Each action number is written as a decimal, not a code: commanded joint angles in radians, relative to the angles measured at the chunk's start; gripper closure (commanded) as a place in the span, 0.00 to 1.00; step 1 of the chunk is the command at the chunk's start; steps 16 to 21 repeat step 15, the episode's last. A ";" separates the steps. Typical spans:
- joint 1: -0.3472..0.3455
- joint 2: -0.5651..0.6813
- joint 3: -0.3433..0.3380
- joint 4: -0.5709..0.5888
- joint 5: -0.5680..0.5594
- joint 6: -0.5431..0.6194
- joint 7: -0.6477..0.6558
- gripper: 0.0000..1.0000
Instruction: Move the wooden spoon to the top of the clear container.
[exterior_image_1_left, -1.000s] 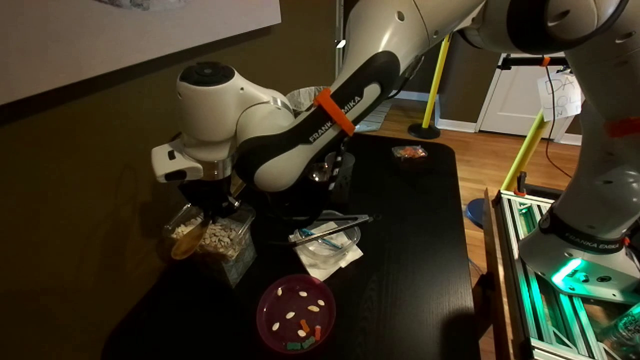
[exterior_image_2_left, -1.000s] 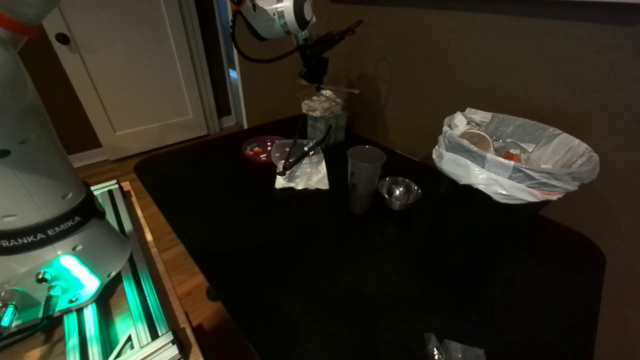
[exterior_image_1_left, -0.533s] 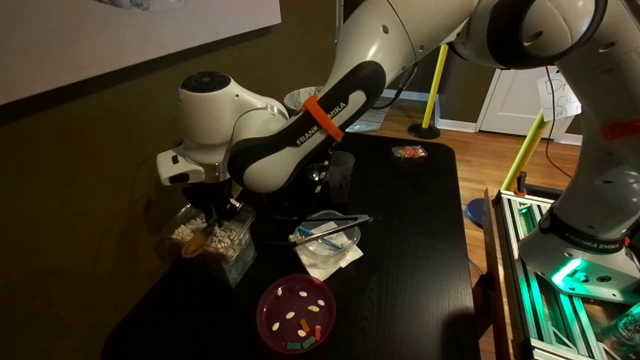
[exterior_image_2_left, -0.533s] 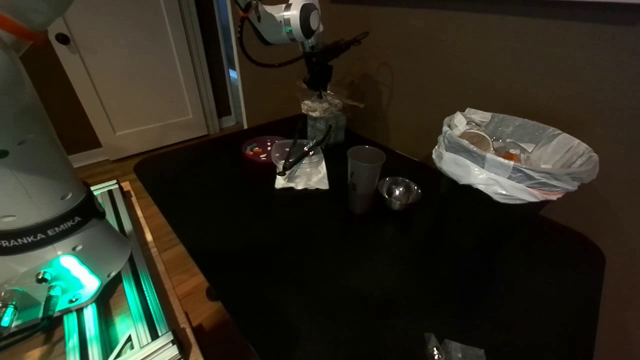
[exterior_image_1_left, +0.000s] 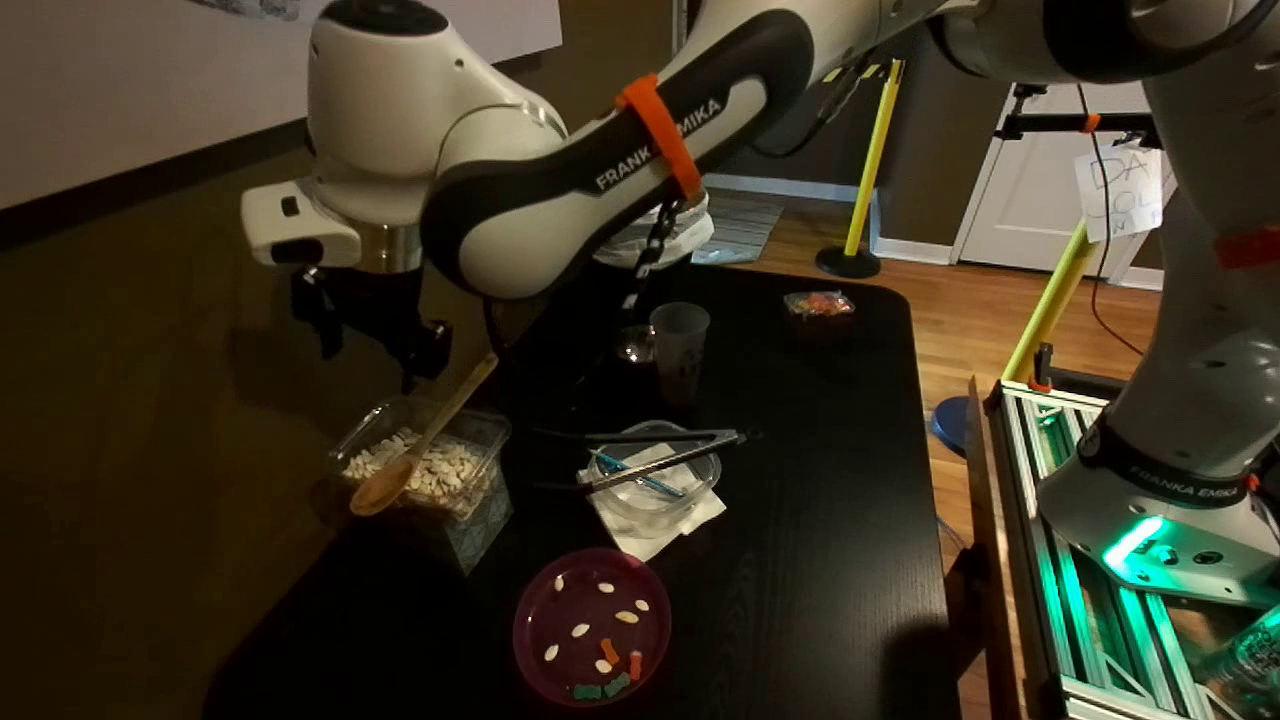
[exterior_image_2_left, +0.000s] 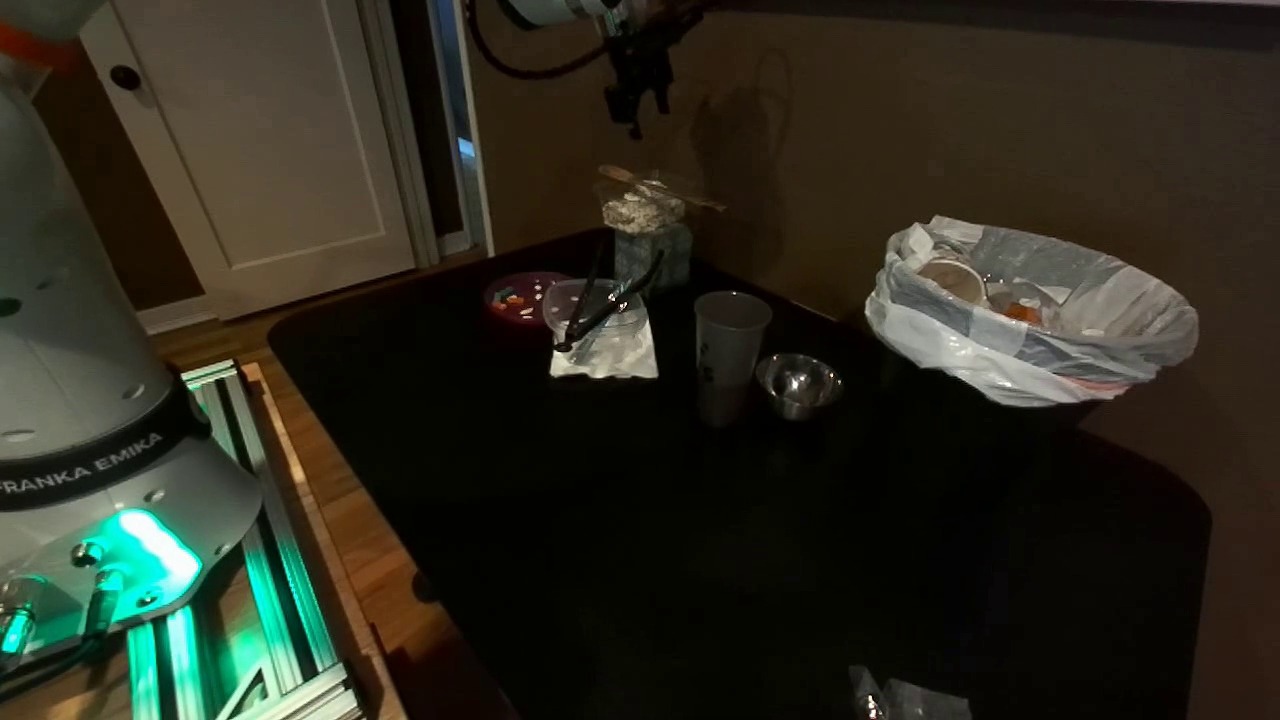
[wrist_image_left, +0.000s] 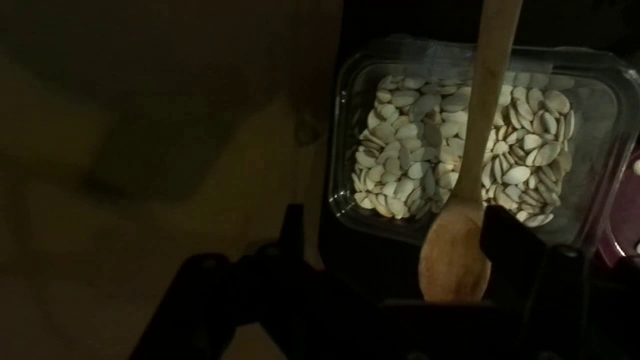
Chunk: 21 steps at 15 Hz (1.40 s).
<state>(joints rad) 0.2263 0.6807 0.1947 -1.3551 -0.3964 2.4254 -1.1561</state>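
Brown wall (exterior_image_2_left: 830, 190), dimly lit, behind a black table (exterior_image_2_left: 800, 560); off to one side in an exterior view, a white door (exterior_image_2_left: 270, 120). Near one end of the table, wooden spoon (exterior_image_1_left: 428, 436) lying aslant across the top of the clear container (wrist_image_left: 595, 115), scoop end out past one edge and handle out past the opposite one. Beneath it, pale seeds (wrist_image_left: 402, 150). Greyish lower down, perhaps the container's own side, perhaps something set under it; too dark to say. Above, gripper (wrist_image_left: 392, 217) with fingers (wrist_image_left: 294, 230) spread well apart, one overlapping the edge of the scoop in the wrist view, yet clear of the spoon in both exterior views. Near the container, purple plate (exterior_image_1_left: 540, 612) bearing more seeds plus orange and green pieces. Nearby, tongs (exterior_image_1_left: 660, 465) splayed over a clear tub (exterior_image_1_left: 650, 522) on a white napkin (exterior_image_1_left: 645, 550). Farther along, upright grey cup (exterior_image_2_left: 728, 355) with metal bowl (exterior_image_2_left: 800, 405) just beside, then a white bin liner (exterior_image_2_left: 950, 340) by the wall. At the table's opposite end, packet of orange bits (exterior_image_1_left: 820, 304).
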 joint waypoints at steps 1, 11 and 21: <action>0.026 -0.115 -0.051 -0.080 -0.045 0.017 0.038 0.00; 0.069 -0.136 -0.147 -0.037 -0.156 -0.012 0.171 0.00; 0.034 -0.135 -0.132 -0.027 -0.155 -0.010 0.184 0.00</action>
